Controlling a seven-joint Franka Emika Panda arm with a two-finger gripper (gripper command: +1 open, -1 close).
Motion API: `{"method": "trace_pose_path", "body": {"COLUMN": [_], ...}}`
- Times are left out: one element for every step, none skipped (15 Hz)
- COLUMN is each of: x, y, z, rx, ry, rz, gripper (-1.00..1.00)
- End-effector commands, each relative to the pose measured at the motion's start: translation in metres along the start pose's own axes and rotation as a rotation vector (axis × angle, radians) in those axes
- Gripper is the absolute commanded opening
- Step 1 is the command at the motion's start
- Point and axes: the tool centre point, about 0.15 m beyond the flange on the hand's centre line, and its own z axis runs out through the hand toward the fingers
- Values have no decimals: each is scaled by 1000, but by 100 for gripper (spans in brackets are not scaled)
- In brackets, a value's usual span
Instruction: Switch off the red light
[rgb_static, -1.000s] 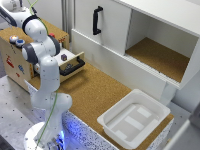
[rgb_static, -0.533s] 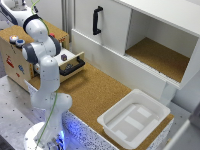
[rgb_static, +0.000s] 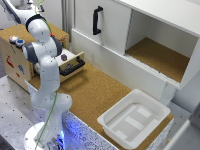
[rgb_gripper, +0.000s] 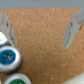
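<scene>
The red light (rgb_static: 12, 38) is a small round orange-red cap on top of the wooden box (rgb_static: 15, 62) at the exterior view's left, next to a blue button (rgb_static: 20, 42). In the wrist view my gripper (rgb_gripper: 41, 31) is open and empty above the box's wooden top, with one finger (rgb_gripper: 75, 29) on each side. The blue button (rgb_gripper: 7, 56) and a green button (rgb_gripper: 18, 79) lie at the frame's edge, outside the fingers. The red light does not show clearly in the wrist view. In the exterior view my fingers cannot be made out.
An open drawer with a dark handle (rgb_static: 72, 67) sticks out beside the box, behind my arm (rgb_static: 45, 55). A white cabinet with a black handle (rgb_static: 95, 20) and an open compartment (rgb_static: 157, 55) stands behind. A white bin (rgb_static: 132, 117) sits on the cork table.
</scene>
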Motion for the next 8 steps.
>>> {"method": "trace_pose_path", "body": {"x": [-71,-80,-90,-99,-108,-117,-126,-133], "y": [36,39,44,48,51,54,56,59], "z": [51,59,67,74,80,88,95,102], "rx": [63,61,63,68,72,72,71,70], "ry": [87,89,98,107,128,140,154,170], "rz": [-55,-71,-78,-80,-83,-87,-89,-92], "gripper": [100,100,100,100,100,100,100,100]}}
